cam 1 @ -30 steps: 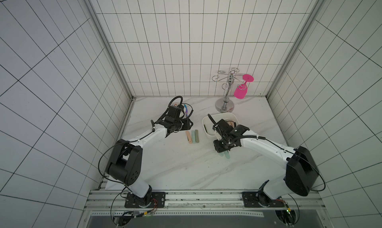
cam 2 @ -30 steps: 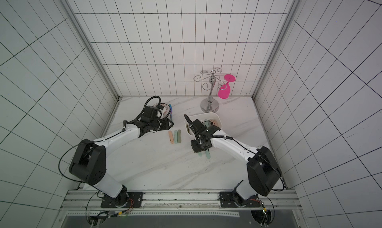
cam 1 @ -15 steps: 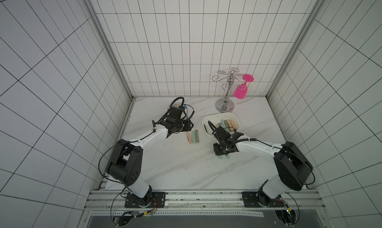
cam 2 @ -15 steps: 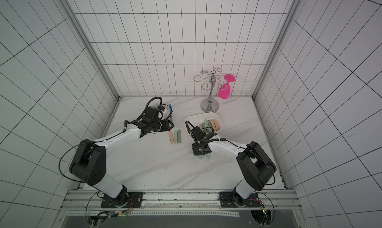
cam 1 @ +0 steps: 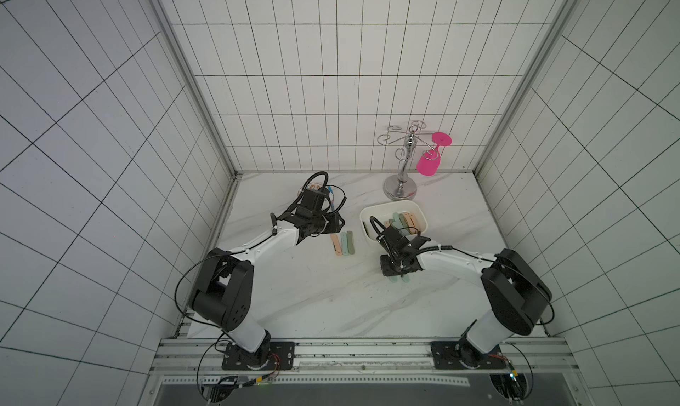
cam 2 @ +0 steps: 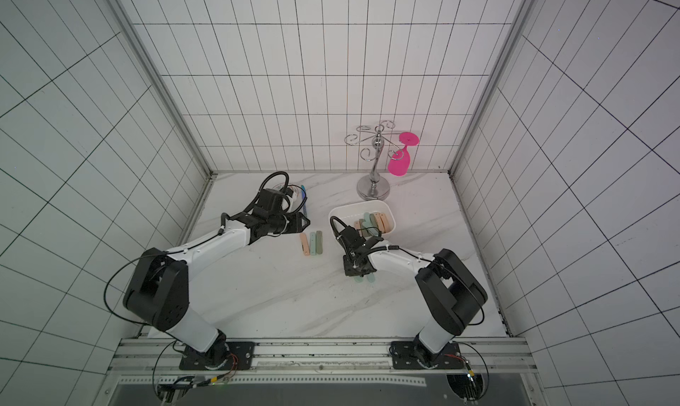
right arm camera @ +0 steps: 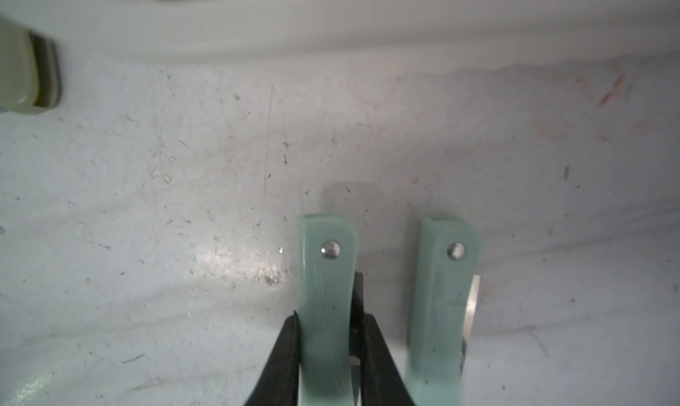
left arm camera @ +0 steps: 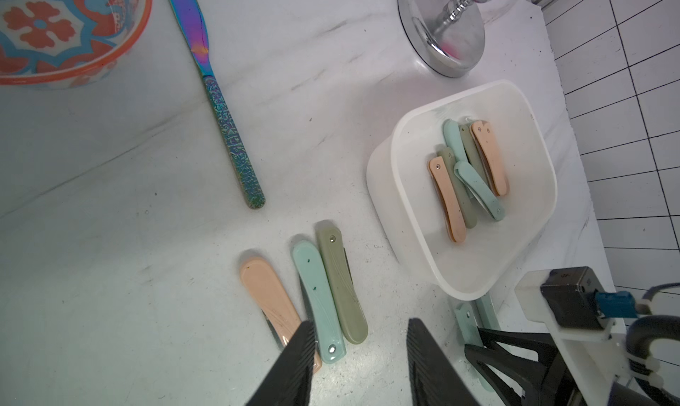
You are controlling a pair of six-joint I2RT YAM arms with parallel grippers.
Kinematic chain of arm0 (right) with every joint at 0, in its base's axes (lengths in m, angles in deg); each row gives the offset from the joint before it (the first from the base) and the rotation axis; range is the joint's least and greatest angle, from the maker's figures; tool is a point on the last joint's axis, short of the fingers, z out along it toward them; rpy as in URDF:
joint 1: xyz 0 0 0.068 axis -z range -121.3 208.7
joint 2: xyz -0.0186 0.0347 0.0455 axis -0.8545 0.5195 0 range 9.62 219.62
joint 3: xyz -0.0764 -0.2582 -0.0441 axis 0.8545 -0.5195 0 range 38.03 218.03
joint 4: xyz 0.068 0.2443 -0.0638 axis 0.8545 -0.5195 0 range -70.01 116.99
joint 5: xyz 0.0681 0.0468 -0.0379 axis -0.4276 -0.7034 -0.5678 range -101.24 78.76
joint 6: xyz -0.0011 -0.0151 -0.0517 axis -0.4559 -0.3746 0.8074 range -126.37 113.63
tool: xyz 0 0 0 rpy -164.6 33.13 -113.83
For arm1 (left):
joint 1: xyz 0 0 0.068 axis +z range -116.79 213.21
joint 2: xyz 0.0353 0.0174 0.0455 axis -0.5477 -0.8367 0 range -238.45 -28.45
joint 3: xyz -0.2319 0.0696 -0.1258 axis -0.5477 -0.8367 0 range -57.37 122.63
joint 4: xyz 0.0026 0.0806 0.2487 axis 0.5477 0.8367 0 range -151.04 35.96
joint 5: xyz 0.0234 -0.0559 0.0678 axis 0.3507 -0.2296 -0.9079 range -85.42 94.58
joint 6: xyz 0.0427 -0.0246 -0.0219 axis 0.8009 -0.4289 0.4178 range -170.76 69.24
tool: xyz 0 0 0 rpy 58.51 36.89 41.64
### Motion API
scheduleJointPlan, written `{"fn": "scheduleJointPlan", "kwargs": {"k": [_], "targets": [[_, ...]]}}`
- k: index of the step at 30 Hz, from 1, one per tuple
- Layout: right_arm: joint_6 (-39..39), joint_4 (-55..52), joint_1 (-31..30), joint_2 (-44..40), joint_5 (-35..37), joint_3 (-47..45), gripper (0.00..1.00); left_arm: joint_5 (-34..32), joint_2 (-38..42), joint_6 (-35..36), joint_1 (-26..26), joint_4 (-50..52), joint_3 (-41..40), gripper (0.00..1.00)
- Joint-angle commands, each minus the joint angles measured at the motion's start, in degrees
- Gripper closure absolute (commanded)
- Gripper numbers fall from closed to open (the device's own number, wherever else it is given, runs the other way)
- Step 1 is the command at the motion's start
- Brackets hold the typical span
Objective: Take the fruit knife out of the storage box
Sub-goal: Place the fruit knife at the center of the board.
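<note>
Marble tabletop (cam 1: 294,297) carries everything. Storage box (left arm camera: 382,187), a white tub, sits toward the far right. Inside is a pile of folding fruit knives (left arm camera: 450,198), abt six showing (peach, olive, mint). Some overlap, so the count is approx. Chrome glass rack (cam 1: 400,193) behind the box & patterned bowl (left arm camera: 40,25) far left aren't part of the job.

Right gripper (right arm camera: 331,317): jaws pinching a mint fruit knife (right arm camera: 325,268) across the handle, blade folded in. It's already outside the box, just on the robot's side of the near wall & low over the tabletop; can't tell if it touches. A second mint knife (right arm camera: 443,294) lies flat right beside it, a gap btwn them.

Left gripper (left arm camera: 358,334): jaws spread, nothing btwn them. It hovers over the near ends of a row of three knives (left arm camera: 314,294) (peach, mint, olive), laid side by side on the tabletop btwn the arms.

Progress, as I read it: five knives are out incl. the one in hand, so roughly half. This one only needs setting down & letting go, then it's back to the box for the rest, if all are meant to come out.
</note>
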Motion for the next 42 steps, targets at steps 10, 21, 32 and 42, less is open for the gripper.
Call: {"fn": "scheduleJointPlan", "kwargs": {"k": [10, 21, 32, 42], "targets": [[-1.22, -1.13, -0.31, -0.33, 0.05, -1.67, 0.78, -1.09, 0.51, 0.56, -0.38, -0.35, 1.22, 0.55], [-0.68, -1.82, -0.30, -2.89, -0.62, -1.65, 0.62, -1.44, 1.06, 0.21, -0.64, -0.83, 0.16, 0.55], [2.94, -8.96, -0.22, -8.77, 1.94, 3.87, 0.50, -2.74, 1.83, 0.63, -0.74, -0.32, 1.24, 0.53], [10.32, -15.83, 7.56, -8.33, -3.27, 16.80, 0.25, -2.40, 0.22, 5.90, -0.74, 2.55, 8.92, 0.40]]}}
